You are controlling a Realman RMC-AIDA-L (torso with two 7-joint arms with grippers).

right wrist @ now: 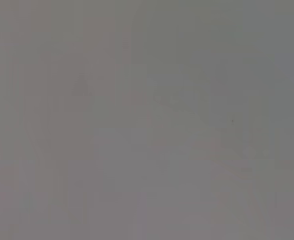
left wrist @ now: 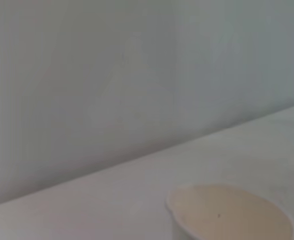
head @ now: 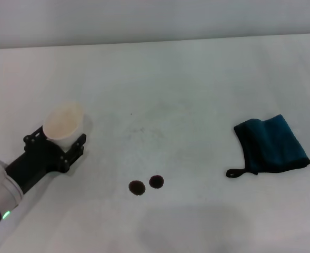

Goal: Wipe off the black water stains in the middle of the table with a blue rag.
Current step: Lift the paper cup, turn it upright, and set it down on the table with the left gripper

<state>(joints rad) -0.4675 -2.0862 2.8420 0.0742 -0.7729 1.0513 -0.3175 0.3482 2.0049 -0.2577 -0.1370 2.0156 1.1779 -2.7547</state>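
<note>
Left gripper (head: pixel 65 142) was clamped on white cup (head: pixel 64 124), table (head: pixel 197 79) left. Blue rag (head: pixel 273 143) lay right, stains (head: pixel 146 184) near-centre. Rag prob. soft, light; pinch folded body.

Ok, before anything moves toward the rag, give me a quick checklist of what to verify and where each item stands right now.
1. Blue rag lying free on the table: ok.
2. Black water stains uncovered, two blots side by side: ok.
3. Stretch of table between rag and stains bare: ok.
4. Left gripper free to work: not ok, it holds the white paper cup.
5. Right gripper's position: cannot tell, not in view.
</note>
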